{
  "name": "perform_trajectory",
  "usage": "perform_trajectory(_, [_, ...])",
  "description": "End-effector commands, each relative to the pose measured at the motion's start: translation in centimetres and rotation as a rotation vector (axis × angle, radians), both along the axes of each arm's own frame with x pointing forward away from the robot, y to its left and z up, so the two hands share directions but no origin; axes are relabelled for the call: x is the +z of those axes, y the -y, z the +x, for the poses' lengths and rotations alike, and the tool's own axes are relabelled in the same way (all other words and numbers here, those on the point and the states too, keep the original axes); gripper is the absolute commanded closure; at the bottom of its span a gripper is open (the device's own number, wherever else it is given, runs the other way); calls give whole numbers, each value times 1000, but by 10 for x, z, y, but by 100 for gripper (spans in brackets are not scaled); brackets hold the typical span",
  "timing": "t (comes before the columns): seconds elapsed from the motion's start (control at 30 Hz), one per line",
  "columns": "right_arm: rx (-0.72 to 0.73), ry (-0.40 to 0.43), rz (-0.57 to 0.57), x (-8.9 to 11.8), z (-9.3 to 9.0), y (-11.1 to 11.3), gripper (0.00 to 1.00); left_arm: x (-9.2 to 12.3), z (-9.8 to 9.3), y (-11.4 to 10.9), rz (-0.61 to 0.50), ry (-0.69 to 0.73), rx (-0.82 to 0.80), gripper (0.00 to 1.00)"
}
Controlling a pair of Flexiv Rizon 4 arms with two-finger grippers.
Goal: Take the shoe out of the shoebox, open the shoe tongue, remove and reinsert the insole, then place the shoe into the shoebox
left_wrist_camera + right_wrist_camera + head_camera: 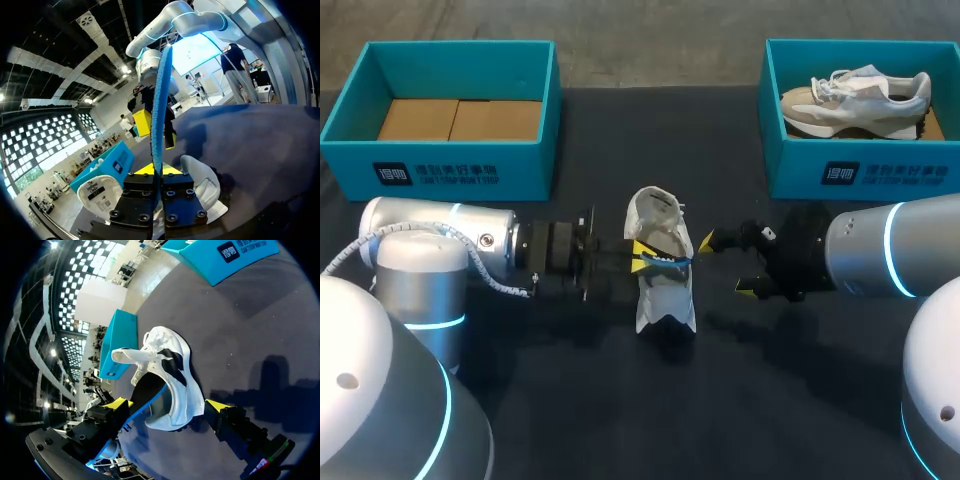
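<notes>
Worktop [620, 410]: dark cover. White shoe [665, 300] lies at ctr of worktop, outside both boxes and well apart from them, opening facing up. Tongue [655, 205] is folded out away from the opening, toward the far edge. It carries a small dark tag, print too small to read. L fingers [638, 258] come in from the L side and sit at the shoe's opening, closed together and clamped on the blue insole [666, 262]. L wrist view shows the insole [161, 110] edge-on, running straight out from btwn the fingers over the shoe [200, 180]. How far the insole sits inside the shoe cannot be told. R fingers [728, 262] are just beside the shoe on its R side, spread wide, holding nothing and not touching it. R wrist view has the shoe [175, 365] ahead of the R fingers [167, 405], w/ a blue insole edge [152, 401] at the dark opening. L shoebox [440, 175], teal, far L: holds flat brown cardboard [460, 120]. R shoebox [860, 178], teal, far R: holds a second shoe [855, 100], beige and white, sitting upright. Markings: each box has a black square logo w/ white characters plus a line of dark print on its front wall, same layout on both. Not transcribed.
</notes>
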State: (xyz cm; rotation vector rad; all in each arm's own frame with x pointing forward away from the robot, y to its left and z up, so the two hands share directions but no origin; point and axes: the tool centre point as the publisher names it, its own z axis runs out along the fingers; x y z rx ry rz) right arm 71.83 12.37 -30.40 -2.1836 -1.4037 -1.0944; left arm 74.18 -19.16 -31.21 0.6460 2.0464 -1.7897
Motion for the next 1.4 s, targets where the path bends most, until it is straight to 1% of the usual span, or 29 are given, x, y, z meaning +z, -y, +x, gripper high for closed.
perform_trajectory(0.03, [42,34,143,-4,-1,6,0,-8,7,4,18,4,-11,100])
perform_trajectory(0.27, [42,34,143,-4,-1,6,0,-19,15,4,37,13,-2,100])
perform_trajectory(0.33, [42,34,143,-4,-1,6,0,-23,18,2,64,19,5,100])
perform_trajectory(0.47, [42,34,143,-4,-1,6,0,-25,20,-2,64,15,21,100])
perform_trajectory(0.57, [42,34,143,-4,-1,6,0,-24,18,-5,61,11,33,100])
perform_trajectory(0.6, [42,34,143,-4,-1,6,0,-23,16,-7,62,11,35,73])
perform_trajectory(0.63, [42,34,143,-4,-1,6,0,-21,14,-7,56,7,37,66])
perform_trajectory(0.8, [42,34,143,-4,-1,6,0,-12,6,-6,39,19,32,67])
perform_trajectory(0.9, [42,34,143,-4,-1,6,0,-7,4,-3,29,31,17,71])
perform_trajectory(0.97, [42,34,143,-4,-1,6,0,-4,2,-1,26,37,9,77])
perform_trajectory(1.0, [42,34,143,-4,-1,6,0,-3,1,0,26,36,3,77])
perform_trajectory(1.03, [42,34,143,-4,-1,6,0,-3,0,1,29,36,-5,80])
perform_trajectory(1.07, [42,34,143,-4,-1,6,0,-3,0,2,33,35,-9,85])
perform_trajectory(1.1, [42,34,143,-4,-1,6,0,-5,0,3,38,29,-14,87])
perform_trajectory(1.13, [42,34,143,-4,-1,6,0,-6,0,3,46,24,-16,99])
perform_trajectory(1.4, [42,34,143,-4,-1,6,0,-16,6,0,73,28,-15,100])
